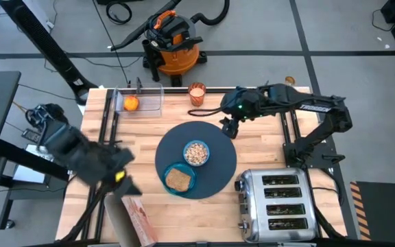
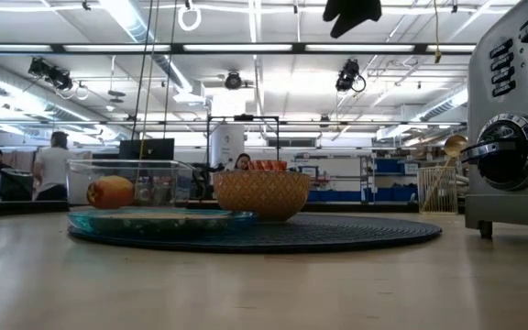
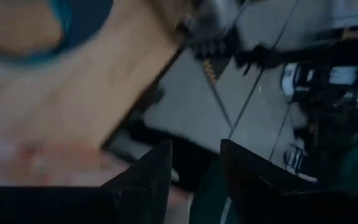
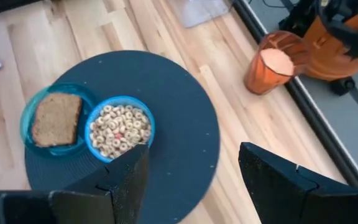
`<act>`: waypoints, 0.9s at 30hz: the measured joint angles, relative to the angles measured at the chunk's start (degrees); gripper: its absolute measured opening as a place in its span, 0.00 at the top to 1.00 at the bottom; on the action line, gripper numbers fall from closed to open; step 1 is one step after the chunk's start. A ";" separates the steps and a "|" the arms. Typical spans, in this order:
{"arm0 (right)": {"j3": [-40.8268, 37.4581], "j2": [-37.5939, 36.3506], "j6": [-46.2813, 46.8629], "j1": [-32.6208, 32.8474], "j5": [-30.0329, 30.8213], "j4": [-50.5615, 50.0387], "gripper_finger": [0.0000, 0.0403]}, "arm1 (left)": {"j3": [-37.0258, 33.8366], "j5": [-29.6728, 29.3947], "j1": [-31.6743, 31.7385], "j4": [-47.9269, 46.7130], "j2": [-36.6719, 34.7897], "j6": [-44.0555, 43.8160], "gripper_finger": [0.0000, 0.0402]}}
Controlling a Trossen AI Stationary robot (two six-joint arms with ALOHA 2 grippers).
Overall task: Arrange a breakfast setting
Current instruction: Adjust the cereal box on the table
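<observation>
Right claw hangs with its fingers apart and empty over the far right rim of the blue-grey mat, bare counter to its right. On the mat sit a blue bowl of cereal and, nearer, a teal plate bearing toast; the orange cup and a clear tray holding the fruit stand at the far edge. Left claw hovers over the near left counter, fingers slightly apart, empty.

One mat, bowl, plate, toast, fruit, cup, toaster.
</observation>
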 joint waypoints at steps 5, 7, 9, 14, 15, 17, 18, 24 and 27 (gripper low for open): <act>-0.04 1.86 -2.68 0.74 0.02 1.93 0.37 | -2.00 -2.37 -7.71 -3.18 2.59 -15.86 0.62; -0.04 2.40 -5.47 0.74 0.00 2.50 0.37 | -2.08 -2.56 -9.01 -3.07 4.06 -20.70 0.60; -0.04 2.58 -7.98 0.70 0.01 3.59 0.37 | -2.08 -1.91 -9.95 -2.91 5.03 -25.31 0.58; -0.02 2.57 -13.56 -0.54 0.07 4.19 0.37 | -2.06 1.10 -10.49 2.07 6.04 -32.16 0.55; -0.02 2.55 -14.41 -0.82 0.07 4.18 0.37 | -2.03 1.04 -10.49 3.22 6.04 -33.10 0.55; -0.02 2.48 -16.10 -1.42 0.05 4.20 0.37 | -2.02 1.19 -10.65 3.41 6.10 -35.32 0.55; -0.02 2.48 -16.78 -1.65 0.03 4.19 0.37 | -1.99 1.35 -10.77 3.17 6.30 -36.76 0.55; -0.02 2.48 -21.59 -2.48 -2.72 3.82 0.37 | -1.99 5.92 -9.79 -2.09 8.91 -41.19 0.55; -0.02 2.48 -23.89 -2.61 -2.97 2.07 0.37 | -1.99 9.09 -7.95 -2.35 10.74 -41.86 0.55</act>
